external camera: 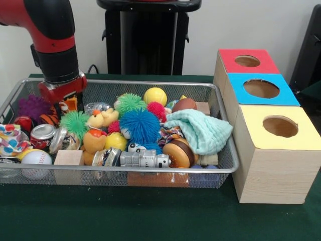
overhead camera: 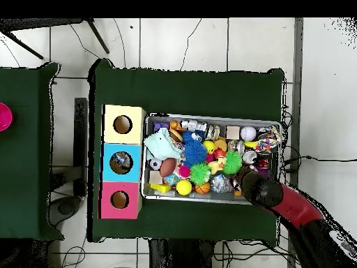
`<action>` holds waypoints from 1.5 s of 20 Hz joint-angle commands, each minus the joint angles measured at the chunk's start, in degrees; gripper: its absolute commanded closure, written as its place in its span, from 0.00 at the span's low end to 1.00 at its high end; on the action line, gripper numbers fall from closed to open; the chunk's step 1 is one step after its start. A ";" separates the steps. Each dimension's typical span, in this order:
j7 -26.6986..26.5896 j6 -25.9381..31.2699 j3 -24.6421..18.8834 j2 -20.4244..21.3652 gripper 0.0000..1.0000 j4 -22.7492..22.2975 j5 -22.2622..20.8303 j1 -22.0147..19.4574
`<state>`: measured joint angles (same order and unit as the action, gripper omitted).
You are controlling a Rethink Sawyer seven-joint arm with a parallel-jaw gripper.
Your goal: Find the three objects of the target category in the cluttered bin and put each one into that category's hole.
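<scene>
The silver wire-mesh bin point(external camera: 228, 168) sits on the green table, packed with toys. They include a blue spiky ball point(external camera: 140, 125), two green spiky balls point(external camera: 130, 103), a purple spiky ball point(external camera: 34, 106), a yellow ball point(external camera: 155, 95), a mint cloth point(external camera: 200, 130), a white baseball point(external camera: 36, 159) and a crushed can point(external camera: 44, 134). Beside the bin stand three wooden boxes with holes, topped red point(external camera: 266, 65), blue point(external camera: 283, 95) and yellow point(external camera: 306, 138). My gripper point(external camera: 65, 100) is lowered into the bin's far left corner, next to the purple ball. The overhead view shows it point(overhead camera: 251, 185) over that same corner.
The black pedestal point(external camera: 148, 35) stands behind the bin. The red and black arm point(overhead camera: 300, 213) slants in from the lower right of the overhead view. A second green table on the left carries a pink object point(overhead camera: 3, 115). Green cloth point(external camera: 125, 216) lies in front of the bin.
</scene>
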<state>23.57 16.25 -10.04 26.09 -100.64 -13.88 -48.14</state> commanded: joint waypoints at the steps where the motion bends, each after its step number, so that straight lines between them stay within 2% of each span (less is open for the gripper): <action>1: 10.51 -4.82 -8.21 -1.83 0.00 1.15 -0.69 -1.98; 10: 10.61 -3.73 -10.19 -3.48 0.00 0.62 -0.29 -2.56; 16: 10.56 4.88 -5.72 -3.32 0.00 0.81 0.80 1.49; 21: 11.62 8.54 -0.93 -0.35 0.00 0.49 0.59 5.36; 30: 10.44 13.63 1.85 6.35 0.00 0.69 0.53 7.15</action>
<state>23.57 22.55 -8.62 28.65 -100.94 -13.89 -42.57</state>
